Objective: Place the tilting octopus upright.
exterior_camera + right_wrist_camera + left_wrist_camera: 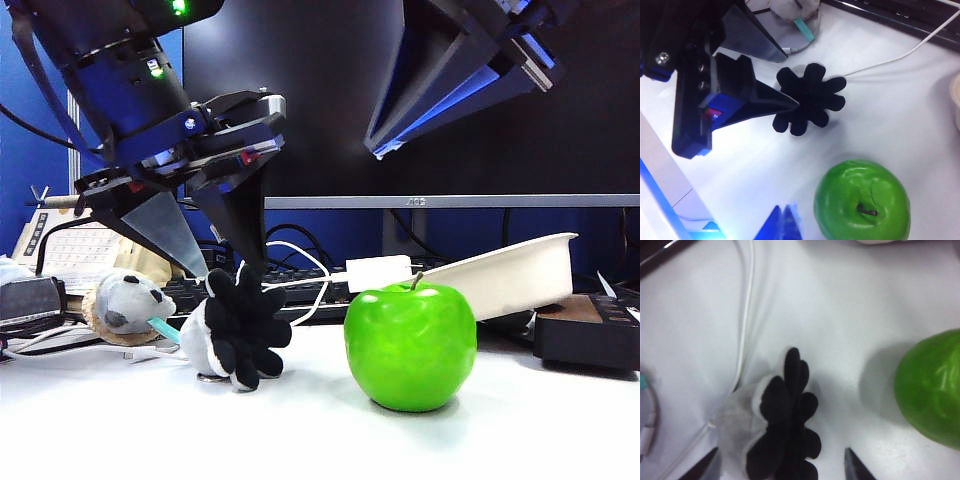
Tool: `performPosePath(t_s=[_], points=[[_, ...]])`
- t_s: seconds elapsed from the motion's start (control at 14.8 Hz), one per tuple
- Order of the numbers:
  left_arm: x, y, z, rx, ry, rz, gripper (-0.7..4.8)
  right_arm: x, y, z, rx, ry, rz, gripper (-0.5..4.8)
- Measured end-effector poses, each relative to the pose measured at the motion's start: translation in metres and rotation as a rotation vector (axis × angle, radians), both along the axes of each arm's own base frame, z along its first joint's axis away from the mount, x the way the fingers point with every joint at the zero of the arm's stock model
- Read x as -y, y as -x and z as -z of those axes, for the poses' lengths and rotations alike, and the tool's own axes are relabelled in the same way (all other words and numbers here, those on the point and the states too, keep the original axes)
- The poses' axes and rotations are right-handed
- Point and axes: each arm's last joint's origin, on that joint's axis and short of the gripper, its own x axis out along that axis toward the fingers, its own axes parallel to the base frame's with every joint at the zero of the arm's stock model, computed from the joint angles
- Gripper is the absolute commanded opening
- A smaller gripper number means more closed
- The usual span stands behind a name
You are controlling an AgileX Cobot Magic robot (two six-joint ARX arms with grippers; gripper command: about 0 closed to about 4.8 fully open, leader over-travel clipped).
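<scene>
The octopus (pixel 238 325) lies tipped on its side on the white table, left of the green apple (pixel 410 345). Its black tentacle undersides face the exterior camera and its light grey head (pixel 737 427) points away. My left gripper (pixel 225 268) hangs just above it, open, one finger on each side (pixel 780 465) with gaps to both. The right wrist view shows these fingers (pixel 775 97) over the octopus (pixel 810 100), beside the apple (pixel 862 200). My right gripper (pixel 372 150) is raised high at the upper right, its blue tips (pixel 785 220) together with nothing between them.
A grey plush animal head (pixel 125 305) lies left of the octopus. A tilted white tray (pixel 510 275), a keyboard, white cables (pixel 747 315) and a monitor stand behind. A dark box (pixel 590 330) sits at the right edge.
</scene>
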Motion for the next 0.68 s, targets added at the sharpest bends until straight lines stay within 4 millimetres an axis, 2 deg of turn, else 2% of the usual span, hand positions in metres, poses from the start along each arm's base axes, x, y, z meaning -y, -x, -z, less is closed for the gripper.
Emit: performPosePath(t_s=[0.2,0.68], points=[[0.0,0.0,0.0,-0.013,0.01,-0.021,3.18,0.0,0.0,0.0,0.0,0.0,0.0,-0.01],[0.005,-0.005,0.021,-0.102,-0.017,-0.04,3.18,0.001,0.001,0.002,-0.016,0.018,0.0,-0.01]])
